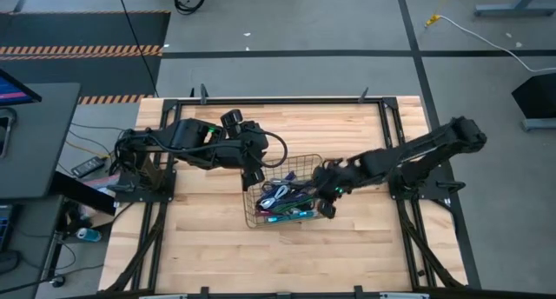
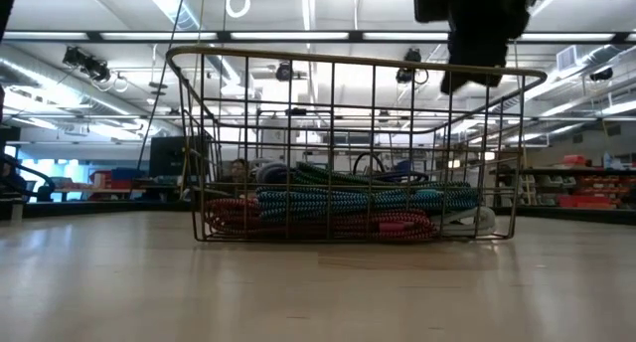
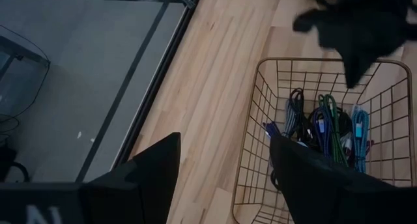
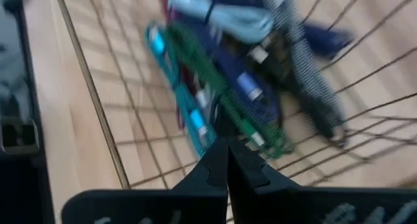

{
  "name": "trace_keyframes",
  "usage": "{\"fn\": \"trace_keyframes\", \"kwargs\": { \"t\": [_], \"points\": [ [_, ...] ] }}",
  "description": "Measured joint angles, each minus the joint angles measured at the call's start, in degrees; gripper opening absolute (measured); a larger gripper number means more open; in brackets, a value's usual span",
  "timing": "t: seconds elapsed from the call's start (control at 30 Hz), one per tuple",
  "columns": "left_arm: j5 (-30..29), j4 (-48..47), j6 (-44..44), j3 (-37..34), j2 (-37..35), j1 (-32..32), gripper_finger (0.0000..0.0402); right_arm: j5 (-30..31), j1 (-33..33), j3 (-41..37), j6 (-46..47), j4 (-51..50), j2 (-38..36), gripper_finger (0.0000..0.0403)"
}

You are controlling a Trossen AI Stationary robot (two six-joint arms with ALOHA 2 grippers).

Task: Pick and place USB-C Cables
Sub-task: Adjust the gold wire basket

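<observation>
Several USB-C cables (image 1: 285, 197) in teal, green, purple, black, grey and maroon lie piled on the floor of a wire mesh basket (image 1: 287, 160) at mid-table. They also show in the low view as cables (image 2: 338, 208) and in the wrist views as cables (image 3: 322, 129) and cables (image 4: 228, 74). My right gripper (image 1: 328, 208) is shut and hovers over the basket's right side, its fingers (image 4: 215, 168) pointing down at the pile. In the low view this gripper (image 2: 475, 79) is at rim height. My left gripper (image 3: 225, 165) is open above the basket's left wall (image 3: 251, 133).
The basket (image 2: 348, 56) stands on the bare wooden table, with free board on its near, left and far sides. A black frame runs along the table's edges (image 1: 287, 99). The right arm (image 3: 358, 28) reaches in over the basket's right side.
</observation>
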Motion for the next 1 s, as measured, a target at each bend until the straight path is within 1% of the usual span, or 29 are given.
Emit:
{"fn": "trace_keyframes", "kwargs": {
  "t": [0.17, 0.3, 0.43, 0.7, 0.9, 1.0],
  "points": [
    [0.00, -0.04, -0.04, 0.00, -0.01, 0.00, 0.0243, -3.53, 1.68, -0.05, -0.60, 1.98, 4.70, 0.0000],
    [0.00, -0.09, -0.02, 0.00, -0.01, 0.00, 0.0243, -5.31, 3.04, -0.05, 1.15, 4.34, 5.68, 0.0000],
    [0.00, -0.12, 0.00, 0.00, -0.01, 0.00, 0.0243, -5.47, 4.97, -0.05, 4.61, 6.29, 5.68, 0.0000],
    [0.02, -0.17, 0.24, 0.00, -0.01, 0.00, 0.0243, -1.79, 8.71, -0.05, 11.08, 9.08, 5.68, 0.0000],
    [0.02, -0.17, 0.63, 0.00, -0.01, 0.00, 0.0243, 0.03, 9.82, -0.05, 14.07, 9.99, 5.68, 0.0000],
    [0.02, -0.20, 0.61, 0.00, -0.01, 0.00, 0.0243, 1.46, 10.05, -0.05, 14.53, 11.96, 5.66, 0.0000]
  ]
}}
